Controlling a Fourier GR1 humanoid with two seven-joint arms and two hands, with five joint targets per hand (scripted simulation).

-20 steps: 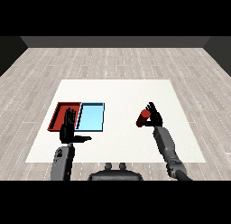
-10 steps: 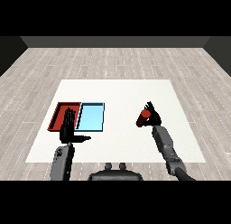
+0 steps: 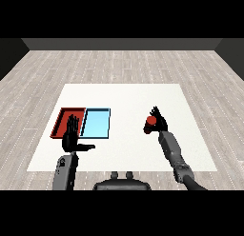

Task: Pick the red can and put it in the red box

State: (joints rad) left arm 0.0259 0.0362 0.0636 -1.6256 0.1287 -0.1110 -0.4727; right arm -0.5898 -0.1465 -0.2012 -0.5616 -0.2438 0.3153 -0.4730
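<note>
R hand (image 3: 159, 122) curled round cylindrical red can (image 3: 149, 125); flat rectangular red tray (image 3: 61, 120) well apart.

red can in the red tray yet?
Out. The can is at the right hand, whose fingers curl round it, far right of the red tray.
</note>
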